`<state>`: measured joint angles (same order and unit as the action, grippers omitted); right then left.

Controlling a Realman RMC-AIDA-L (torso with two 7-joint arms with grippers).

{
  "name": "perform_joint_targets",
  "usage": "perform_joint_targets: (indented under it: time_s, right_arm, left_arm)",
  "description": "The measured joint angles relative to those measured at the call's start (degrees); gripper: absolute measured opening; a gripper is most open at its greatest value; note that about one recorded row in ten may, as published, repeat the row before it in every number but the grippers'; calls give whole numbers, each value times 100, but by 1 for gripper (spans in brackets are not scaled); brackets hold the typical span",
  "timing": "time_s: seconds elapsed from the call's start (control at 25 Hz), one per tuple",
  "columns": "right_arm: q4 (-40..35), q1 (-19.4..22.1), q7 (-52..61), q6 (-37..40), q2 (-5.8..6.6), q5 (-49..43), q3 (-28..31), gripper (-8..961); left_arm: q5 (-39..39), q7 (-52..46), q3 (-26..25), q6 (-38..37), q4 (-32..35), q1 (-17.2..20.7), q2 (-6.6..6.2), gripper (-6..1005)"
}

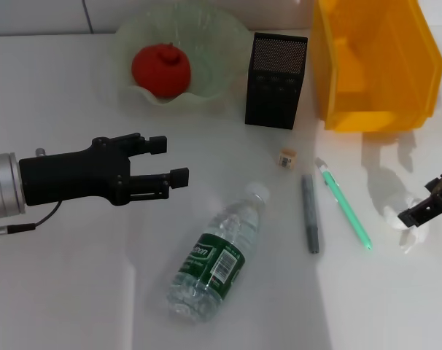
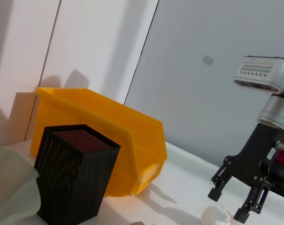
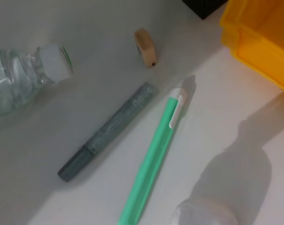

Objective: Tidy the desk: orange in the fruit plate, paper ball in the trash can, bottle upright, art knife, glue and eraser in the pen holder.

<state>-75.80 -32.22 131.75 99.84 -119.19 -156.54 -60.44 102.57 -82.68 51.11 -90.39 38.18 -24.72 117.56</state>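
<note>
The right claw (image 1: 423, 211) hangs open just over the paper ball (image 1: 405, 235), probably to grasp it for the trash can (image 1: 374, 62) beyond. The left claw (image 1: 163, 162) waits open. Below it the bottle (image 1: 217, 255) lies on the table (image 1: 60, 292), cap pointing toward the pen holder (image 1: 274, 80).

red-orange orange (image 1: 160, 69), yellow trash can (image 1: 374, 65), black mesh pen holder (image 1: 276, 80)

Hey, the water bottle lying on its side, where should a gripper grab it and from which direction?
Probably from above, fingers closing across the labelled middle of the bottle. It lies flat, cap pointing toward the pen holder, so its round sides are free there; the left gripper is nearest.
</note>
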Motion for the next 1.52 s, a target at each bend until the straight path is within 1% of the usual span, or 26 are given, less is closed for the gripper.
perform_joint_targets:
  time_s: [0.2, 0.32, 0.36, 0.48, 0.6, 0.64, 0.68, 0.8, 0.92, 0.96, 1.0, 1.04, 1.08, 1.16, 1.2, 1.24, 1.4, 1.52]
  right_arm:
    - [823, -256, 8, -597, -10, 13, -245, 835]
    - [1163, -360, 9, -813, -12, 13, -339, 835]
    - [1201, -371, 10, -846, -12, 13, -343, 835]
    - [1232, -384, 15, -906, -14, 13, -349, 791]
    - [1098, -356, 58, -865, -15, 13, -353, 746]
    - [917, -327, 134, -771, -17, 14, -348, 709]
    - [917, -327, 134, -771, -17, 14, -348, 673]
    - [301, -245, 335, -444, -18, 14, -303, 563]
    - [-828, -80, 618, -135, -16, 71, -290, 557]
    - [-1290, -13, 715, -139, -8, 126, -258, 555]
    - [-1559, 25, 741, -166, -8, 162, -221, 553]
    - [-2060, 87, 748, -430, 1, 215, -101, 551]
    - [-2060, 87, 748, -430, 1, 215, -101, 558]
    - [-2169, 107, 706, -924, 1, 230, -29, 572]
    - [-2009, 115, 653, -1517, -1, 311, -20, 578]
    - [-2009, 115, 653, -1517, -1, 311, -20, 585]
    - [-1430, 133, 472, -2673, -7, 658, -43, 613]
    - [-1112, 198, 220, -3273, -7, 1129, -30, 633]
  left_arm:
    - [0, -50, -6, 26, 1, -36, 28, 823]
    - [-16, -54, -6, 37, 0, -38, 36, 821]
    - [-22, -54, -6, 41, 0, -38, 37, 821]
    - [-29, -55, -7, 47, -2, -38, 38, 819]
    - [-33, -56, -14, 98, -3, -36, 39, 817]
    - [-34, -56, -14, 110, -5, -36, 39, 816]
    - [-34, -56, -14, 110, -5, -36, 39, 816]
    - [-41, -56, -25, 118, -12, -23, 43, 814]
    - [-45, -56, -66, 119, -12, 1, 47, 812]
    - [-46, -54, -81, 119, -12, 10, 47, 812]
    - [-46, -46, -92, 119, -13, 18, 47, 811]
    - [-46, -39, -100, 119, -12, 24, 48, 811]
    - [-46, -32, -104, 118, -13, 28, 51, 810]
    - [-47, -30, -104, 116, -18, 31, 57, 809]
    - [-46, -29, -104, 109, -22, 32, 64, 808]
    - [-46, -26, -105, 98, -24, 36, 68, 808]
    - [-46, -7, -100, 68, -28, 50, 83, 805]
    - [-45, -9, -59, 54, -30, 55, 84, 804]
